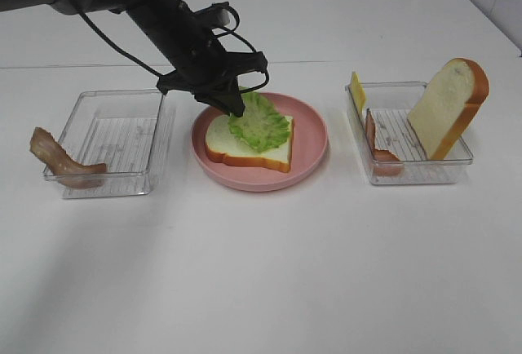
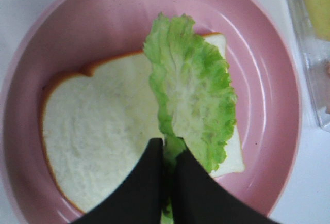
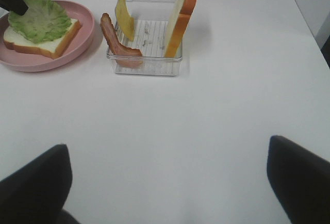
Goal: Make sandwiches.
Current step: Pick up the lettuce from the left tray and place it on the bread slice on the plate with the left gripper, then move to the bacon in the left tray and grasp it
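White bench (image 1: 261, 289) comes nearest, and over it the right end effector (image 3: 166, 149) hangs released, jaws wide with nothing between them. Farther back, mid-bench, a pink plate (image 1: 312, 138) carries a bread slice (image 1: 245, 150) lying flat with a lettuce leaf (image 1: 263, 123) on top. The left end effector (image 2: 168, 150), reaching in from 11 o'clock, is clenched on the leaf's edge. At the plate's 9 o'clock a clear tray (image 1: 114, 101) has a bacon strip (image 1: 59, 161) draped over its corner. At 3 o'clock a second tray (image 1: 418, 174) holds a second bacon strip (image 1: 378, 148), a cheese square (image 1: 357, 90) and a second bread slice (image 1: 449, 105) standing on edge.

Robot lab bench: bare white table (image 1: 245, 289), toy bread (image 1: 447, 105) in clear plastic tray (image 1: 420, 177).
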Tool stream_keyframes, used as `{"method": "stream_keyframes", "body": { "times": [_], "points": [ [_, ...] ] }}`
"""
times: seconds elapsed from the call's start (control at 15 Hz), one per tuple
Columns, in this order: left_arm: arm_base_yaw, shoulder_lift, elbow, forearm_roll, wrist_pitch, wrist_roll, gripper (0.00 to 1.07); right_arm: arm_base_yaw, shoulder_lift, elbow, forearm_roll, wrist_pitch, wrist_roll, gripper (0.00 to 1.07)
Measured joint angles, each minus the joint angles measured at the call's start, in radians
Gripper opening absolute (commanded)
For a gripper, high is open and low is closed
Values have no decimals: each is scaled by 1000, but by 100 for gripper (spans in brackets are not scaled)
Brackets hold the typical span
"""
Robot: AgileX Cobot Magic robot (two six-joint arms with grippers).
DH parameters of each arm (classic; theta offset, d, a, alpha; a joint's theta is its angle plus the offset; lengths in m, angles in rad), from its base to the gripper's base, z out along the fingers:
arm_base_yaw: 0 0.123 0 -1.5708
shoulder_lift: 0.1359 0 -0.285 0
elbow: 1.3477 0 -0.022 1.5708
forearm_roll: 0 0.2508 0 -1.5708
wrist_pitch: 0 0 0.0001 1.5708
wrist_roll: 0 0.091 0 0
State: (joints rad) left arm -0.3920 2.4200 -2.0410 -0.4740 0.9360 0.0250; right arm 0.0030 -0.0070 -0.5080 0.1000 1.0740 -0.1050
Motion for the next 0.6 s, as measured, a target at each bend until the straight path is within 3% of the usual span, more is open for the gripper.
{"method": "stream_keyframes", "body": {
  "times": [0.07, 0.13, 0.2, 0.33, 0.6],
  "points": [
    [0, 0, 0, 6, 3, -4, 31, 0, 0, 0, 0, 0, 0, 96],
    [0, 0, 0, 12, 22, -8, 59, 0, 0, 0, 0, 0, 0, 96],
    [0, 0, 0, 14, 38, -8, 73, 0, 0, 0, 0, 0, 0, 96],
    [0, -16, 0, 18, 62, -8, 80, 0, 0, 0, 0, 0, 0, 96],
    [0, -107, 0, 91, 76, -8, 80, 0, 0, 0, 0, 0, 0, 96]
  ]
}}
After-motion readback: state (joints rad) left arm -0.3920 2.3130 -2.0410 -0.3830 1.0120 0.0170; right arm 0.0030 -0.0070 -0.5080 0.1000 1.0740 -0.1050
